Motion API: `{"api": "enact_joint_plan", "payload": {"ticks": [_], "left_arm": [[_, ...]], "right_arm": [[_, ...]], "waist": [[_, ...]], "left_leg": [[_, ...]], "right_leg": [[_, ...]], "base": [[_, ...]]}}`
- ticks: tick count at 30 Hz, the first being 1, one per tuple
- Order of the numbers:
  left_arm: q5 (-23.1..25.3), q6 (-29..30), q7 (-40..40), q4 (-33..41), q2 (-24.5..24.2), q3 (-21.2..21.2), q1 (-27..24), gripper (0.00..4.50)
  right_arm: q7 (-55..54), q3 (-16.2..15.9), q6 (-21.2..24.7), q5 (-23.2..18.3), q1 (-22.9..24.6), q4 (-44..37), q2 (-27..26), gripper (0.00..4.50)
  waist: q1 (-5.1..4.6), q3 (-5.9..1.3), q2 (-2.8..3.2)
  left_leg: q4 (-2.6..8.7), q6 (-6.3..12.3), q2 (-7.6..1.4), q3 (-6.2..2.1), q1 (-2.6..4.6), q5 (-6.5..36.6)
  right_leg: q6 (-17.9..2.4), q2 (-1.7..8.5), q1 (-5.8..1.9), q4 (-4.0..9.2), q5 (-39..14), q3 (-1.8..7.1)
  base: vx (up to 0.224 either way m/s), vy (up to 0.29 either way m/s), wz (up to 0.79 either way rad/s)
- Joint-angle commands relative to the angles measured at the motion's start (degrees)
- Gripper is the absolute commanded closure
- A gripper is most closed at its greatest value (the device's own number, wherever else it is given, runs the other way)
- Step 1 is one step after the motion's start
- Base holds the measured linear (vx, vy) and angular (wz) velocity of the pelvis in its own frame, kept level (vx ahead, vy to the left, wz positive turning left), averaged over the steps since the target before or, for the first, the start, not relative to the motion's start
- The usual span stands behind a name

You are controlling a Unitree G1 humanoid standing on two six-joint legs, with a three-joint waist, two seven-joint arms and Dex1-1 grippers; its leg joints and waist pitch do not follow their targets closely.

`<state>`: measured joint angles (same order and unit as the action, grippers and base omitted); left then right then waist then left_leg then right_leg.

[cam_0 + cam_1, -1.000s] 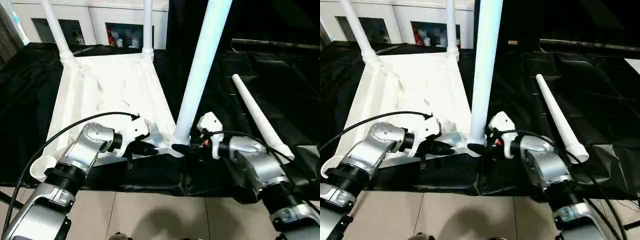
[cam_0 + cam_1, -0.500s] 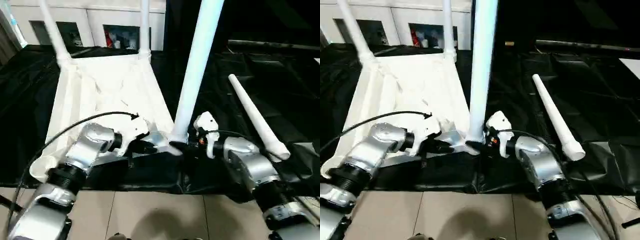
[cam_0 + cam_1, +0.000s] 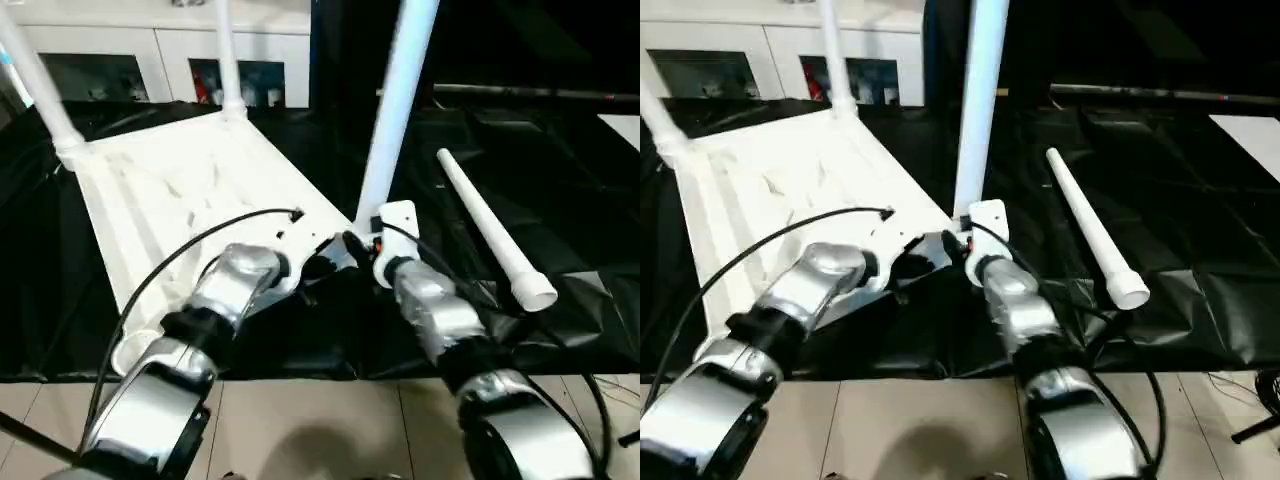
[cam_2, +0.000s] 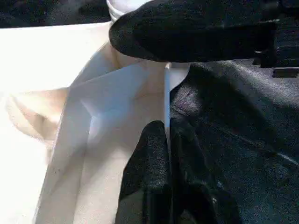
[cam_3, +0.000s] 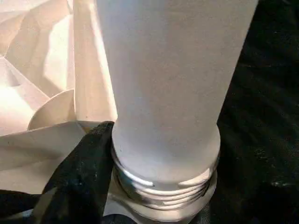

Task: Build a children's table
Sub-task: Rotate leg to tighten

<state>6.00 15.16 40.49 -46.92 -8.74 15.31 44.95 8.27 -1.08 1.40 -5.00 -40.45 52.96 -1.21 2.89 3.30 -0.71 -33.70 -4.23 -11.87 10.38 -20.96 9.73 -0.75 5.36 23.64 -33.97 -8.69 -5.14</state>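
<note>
Left wrist view: left pincer pinches the tabletop rim; right pincer clasps the upright leg.

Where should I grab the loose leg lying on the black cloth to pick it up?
Take the loose leg around its mid-shaft, coming down from above with the right gripper, fingers straddling the tube crosswise. It lies flat on the black cloth with bare cloth on both sides, and the middle is probably nearest its balance point. Its flared near end looks thicker.
</note>
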Motion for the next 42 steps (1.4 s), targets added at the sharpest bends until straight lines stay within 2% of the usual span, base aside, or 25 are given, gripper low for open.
{"api": "enact_joint_plan", "payload": {"ticks": [1,6,8,9,10,12,14,15,16,17,18,19,21,22,26,29,32,33,35,39,42], "left_arm": [[0.64,-2.8,0.08,-0.7,-0.63,0.7,0.39,4.5],[0.61,-4.03,1.41,-0.76,-1.68,0.41,0.05,4.5],[0.12,-5.07,3.7,-0.11,-3.17,0.15,-0.62,4.5],[-0.05,-5.98,4.6,0.13,-3.72,0.1,-0.92,4.5],[-0.33,-6.83,5.9,0.27,-4.21,0.1,-1.19,4.5],[-0.88,-8.9,8.75,0.72,-5.37,0.2,-1.79,4.5],[-2.13,-9.48,13.66,2.5,-7.05,0.36,-2.84,4.5],[-2.51,-9.92,14.74,3.04,-7.29,0.4,-3.1,4.5],[-4.26,-9.89,19.44,5.79,-8.31,0.64,-4.2,4.5],[-4.41,-9.83,19.86,6.05,-8.41,0.67,-4.3,4.5],[-5.34,-9.26,22.94,7.82,-9.17,1.09,-4.96,4.5],[-5.83,-8.56,25.04,9.06,-9.8,1.59,-5.45,4.5],[-6.2,-8.1,27.58,10.61,-10.7,2.33,-6.12,4.5],[-6.2,-8.1,27.58,10.61,-10.7,2.33,-6.12,4.5],[-6.97,-7.39,30.94,12.4,-11.51,2.27,-6.95,4.5],[-6.96,-6.81,31.25,13.58,-12.03,1.99,-7.47,4.5],[-6.72,-6.87,30.73,13.32,-12.1,1.86,-7.38,4.5],[-6.7,-6.87,30.72,13.32,-12.11,1.85,-7.38,4.5],[-6.62,-6.83,30.58,13.36,-12.1,1.81,-7.38,4.5],[-6.36,-6.29,30.73,13.71,-12.12,1.5,-7.46,4.5],[-6.37,-6.13,30.8,13.82,-12.17,1.52,-7.55,4.5]], "right_arm": [[2.9,2.31,-0.62,-2.94,-0.74,2.87,-1.26,1.01],[5.9,2.55,-2.46,-3.17,-1.4,2.83,-0.31,0.58],[12.74,0.36,-1.35,-2.64,-0.51,-0.99,2.54,0.58],[15.41,-0.61,-0.81,-2.43,0.15,-2.83,3.82,0.58],[18.09,-1.18,-0.2,-2.59,0.87,-4.55,4.88,0.58],[24.07,-2.45,0.72,-2.9,2.5,-8.24,7.38,0.58],[33.78,-5.62,1.05,-2.83,5.31,-14.08,11.92,0.58],[34.94,-5.86,1.48,-3.09,5.62,-14.91,12.47,0.58],[39.58,-6.9,3.12,-3.95,6.59,-17.89,14.83,0.58],[39.93,-6.97,3.25,-4.0,6.64,-18.08,15.02,0.58],[42.27,-7.42,4.26,-4.34,6.76,-18.85,16.07,0.58],[43.56,-7.91,4.22,-4.11,6.74,-18.9,16.63,0.58],[44.88,-8.63,4.21,-3.54,6.63,-18.8,17.36,0.58],[44.88,-8.63,4.21,-3.54,6.63,-18.8,17.36,0.58],[46.5,-9.46,5.58,-2.39,6.59,-19.11,18.18,0.58],[48.94,-11.38,5.76,-1.54,7.24,-19.47,19.23,0.58],[48.84,-11.43,5.33,-1.48,7.25,-19.03,18.95,0.58],[48.8,-11.41,5.3,-1.48,7.24,-19.0,18.92,0.87],[48.49,-11.1,5.31,-1.72,7.19,-18.86,18.67,0.87],[47.25,-9.29,5.81,-3.08,6.73,-18.81,17.57,1.29],[47.65,-9.21,6.04,-2.97,6.75,-18.7,17.6,1.6]], "waist": [[0.22,-4.14,0.01],[0.39,-4.14,0.09],[0.36,-4.21,0.06],[0.52,-4.24,-0.18],[0.51,-4.15,-0.13],[0.73,-4.17,-0.07],[1.12,-4.23,-0.19],[1.24,-4.25,-0.18],[1.29,-4.29,-0.13],[1.34,-4.33,0.31],[1.2,-4.25,0.11],[1.3,-4.36,0.39],[1.35,-4.26,0.44],[1.35,-4.26,0.44],[2.34,-4.16,0.46],[2.38,-4.08,0.38],[2.35,-4.1,0.25],[2.34,-4.14,0.25],[2.34,-4.13,0.27],[2.19,-4.18,0.35],[2.11,-4.16,0.34]], "left_leg": [[3.99,0.67,-0.61,-0.42,0.55,17.82],[4.05,1.05,-0.77,-0.39,0.35,16.22],[3.99,1.44,-0.74,-0.43,0.13,15.97],[3.96,1.87,-0.81,-0.4,0.11,14.9],[3.89,2.29,-0.8,-0.29,0.2,14.9],[3.91,2.79,-0.82,-0.34,0.16,14.36],[3.81,3.13,-1.04,-0.3,0.17,13.49],[3.8,3.22,-1.07,-0.26,0.28,13.37],[3.85,3.14,-1.13,-0.32,0.27,13.01],[3.85,3.15,-1.16,-0.39,0.18,12.72],[3.92,3.2,-1.34,-0.36,0.13,12.71],[3.87,2.93,-1.3,-0.32,0.33,12.94],[3.88,2.33,-1.39,-0.22,0.43,13.88],[3.88,2.33,-1.39,-0.22,0.43,13.88],[4.04,1.33,-1.52,-0.1,0.85,14.95],[4.17,0.74,-1.48,-0.23,0.69,15.6],[4.12,0.8,-1.35,-0.22,0.55,15.23],[4.11,0.81,-1.33,-0.24,0.5,14.71],[4.11,0.86,-1.35,-0.27,0.48,14.49],[4.09,0.82,-1.34,-0.28,0.46,14.42],[4.13,0.84,-1.35,-0.3,0.46,14.51]], "right_leg": [[-7.87,2.86,-2.77,4.94,-23.43,2.25],[-9.84,2.85,-3.02,4.45,-20.11,2.27],[-10.17,2.89,-3.36,4.35,-19.62,2.24],[-10.24,2.81,-3.43,4.23,-18.39,2.25],[-10.46,2.82,-3.27,4.28,-18.01,2.34],[-10.44,2.77,-3.47,4.21,-17.65,2.29],[-10.91,2.92,-3.55,3.92,-15.86,2.44],[-11.12,2.93,-3.43,3.91,-15.58,2.48],[-11.71,2.96,-3.49,3.73,-15.12,2.44],[-11.97,2.97,-3.69,3.57,-14.43,2.46],[-12.52,2.92,-3.56,3.59,-13.72,2.48],[-13.01,2.84,-3.4,3.46,-13.6,2.44],[-13.51,2.84,-3.22,3.53,-13.92,2.49],[-13.51,2.84,-3.22,3.53,-13.92,2.49],[-12.87,2.9,-2.97,3.68,-15.52,2.61],[-11.88,2.98,-3.06,3.68,-16.8,2.63],[-11.34,3.04,-3.1,3.82,-17.53,2.66],[-11.22,3.03,-3.12,3.78,-17.45,2.66],[-11.18,3.03,-3.1,3.78,-17.48,2.64],[-11.44,2.95,-3.13,3.71,-16.67,2.61],[-11.41,2.95,-3.13,3.72,-16.92,2.59]], "base": [[0.0,0.0,0.0],[0.0,0.0,0.0],[0.0,0.0,0.0],[0.0,0.0,0.0],[0.0,0.0,0.0],[0.0,0.0,0.0],[0.0,0.0,0.0],[0.0,0.0,0.0],[0.0,0.0,0.0],[0.0,0.0,0.0],[0.0,0.0,0.0],[0.0,0.0,0.0],[0.0,0.0,0.0],[0.0,0.0,0.0],[0.0,0.0,0.0],[0.0,0.0,0.0],[0.0,0.0,0.0],[0.0,0.0,0.0],[0.0,0.0,0.0],[0.0,0.0,0.0],[0.0,0.0,0.0]]}}
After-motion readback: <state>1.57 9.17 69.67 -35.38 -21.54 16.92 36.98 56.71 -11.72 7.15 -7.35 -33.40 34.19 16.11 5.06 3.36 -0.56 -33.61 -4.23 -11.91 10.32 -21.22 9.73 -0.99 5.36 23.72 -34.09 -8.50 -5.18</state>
